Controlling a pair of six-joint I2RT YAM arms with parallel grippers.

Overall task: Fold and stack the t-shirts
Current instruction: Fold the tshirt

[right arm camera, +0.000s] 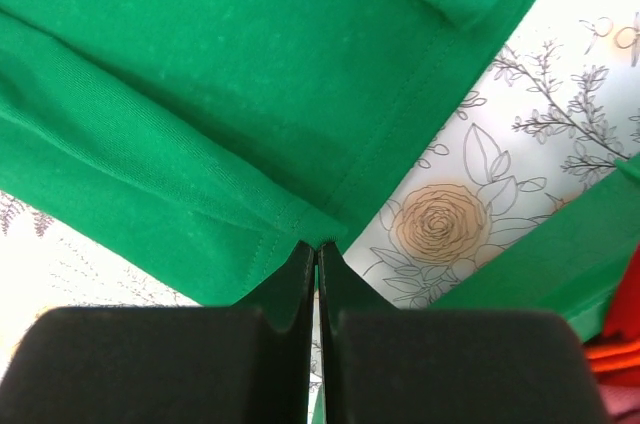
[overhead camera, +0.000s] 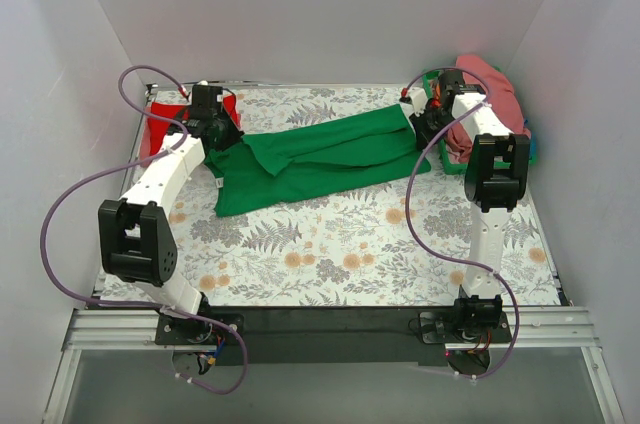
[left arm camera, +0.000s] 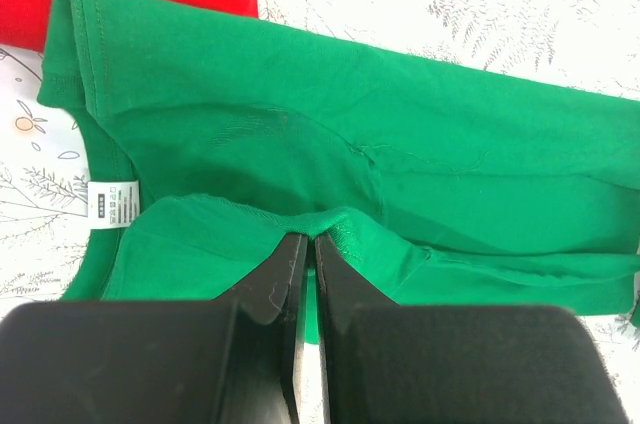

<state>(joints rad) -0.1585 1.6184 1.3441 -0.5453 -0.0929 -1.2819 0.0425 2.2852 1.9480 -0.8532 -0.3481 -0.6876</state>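
Far left corner of the desk: red t-shirt (overhead camera: 163, 120) lying flat, its near edge tucked under the collar end of the green t-shirt (overhead camera: 325, 156). Just right of it you have the left gripper (overhead camera: 234, 136) raised at the neckline; in the left wrist view its jaws are pressed almost together with a ridge of green fabric pinched at the tips (left arm camera: 309, 236), and a white label (left arm camera: 110, 201) shows inside the collar to the left. The green t-shirt runs as a long, loosely gathered band across the far half of the desk, from that corner toward the far right corner, partly resting on the floral cloth (overhead camera: 350, 259), one flap sagging toward the near left. At its right end your right gripper (overhead camera: 419, 128) has the hem: the right wrist view shows the jaws closed to a thin slit on a stitched corner of the fabric (right arm camera: 318, 244), the cloth fanning up and left from the pinch. Along the far right edge sits the green basket (overhead camera: 432, 78), with a pink t-shirt (overhead camera: 490, 94) heaped over it. Something orange shows at the lower right edge of the right wrist view; you cannot tell what it is.
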